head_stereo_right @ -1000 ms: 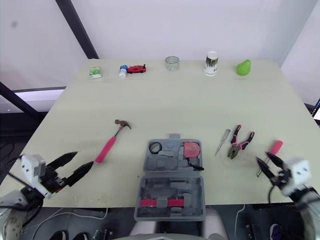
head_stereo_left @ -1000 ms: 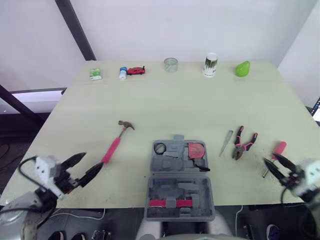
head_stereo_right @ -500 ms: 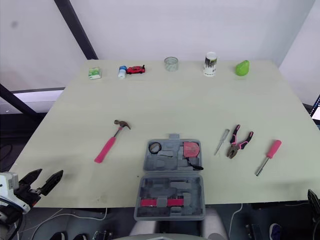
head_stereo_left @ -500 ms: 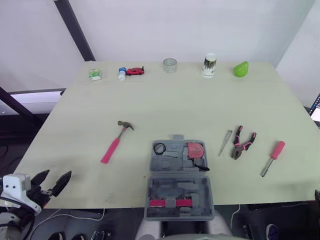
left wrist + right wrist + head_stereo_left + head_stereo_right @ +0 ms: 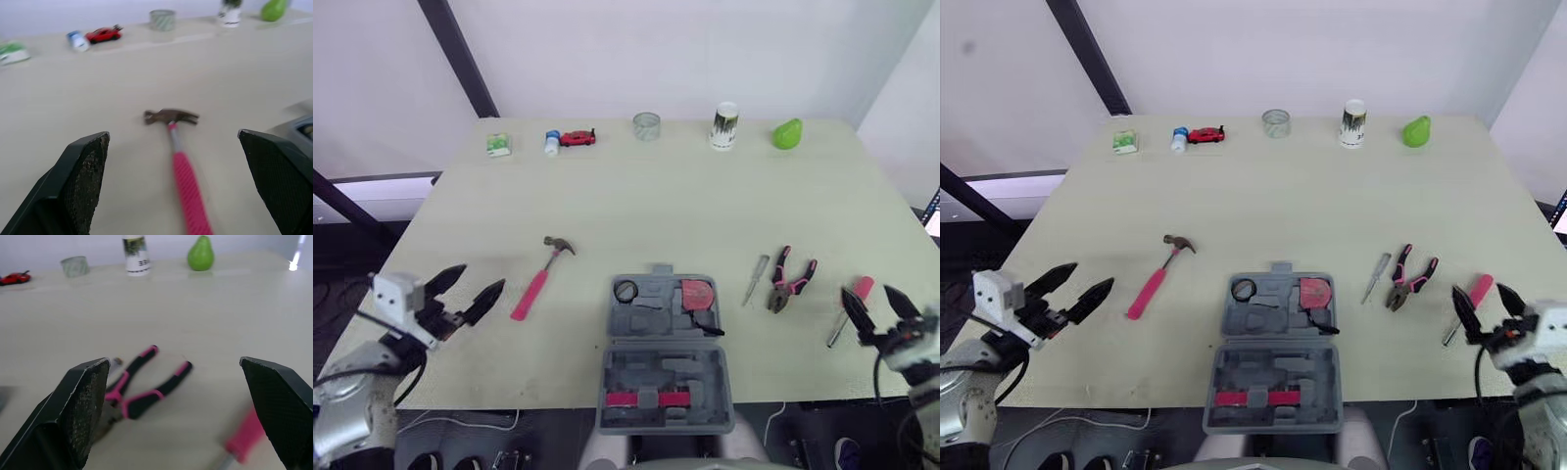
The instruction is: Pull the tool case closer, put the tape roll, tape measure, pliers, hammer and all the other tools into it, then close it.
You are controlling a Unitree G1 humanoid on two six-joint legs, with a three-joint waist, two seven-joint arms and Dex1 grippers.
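Observation:
The grey tool case point(image 5: 662, 377) lies open at the table's front edge, with a small black ring point(image 5: 626, 290) and a red tape measure point(image 5: 697, 294) in its far half. A pink-handled hammer point(image 5: 540, 279) lies left of it. My left gripper point(image 5: 483, 275) is open just left of the hammer's handle end, apart from it. On the right lie a small screwdriver point(image 5: 756, 279), pink-and-black pliers point(image 5: 790, 280) and a pink-handled screwdriver point(image 5: 850, 305). My right gripper point(image 5: 866, 290) is open over the pink screwdriver, holding nothing.
Along the table's back edge stand a green box point(image 5: 499, 145), a small bottle point(image 5: 552, 143), a red toy car point(image 5: 578, 138), a clear tape roll point(image 5: 646, 125), a white can point(image 5: 724, 126) and a green pear point(image 5: 787, 134). A black pole point(image 5: 460, 59) rises at the back left.
Both grippers have come up a little, open. The tools and case have not moved.

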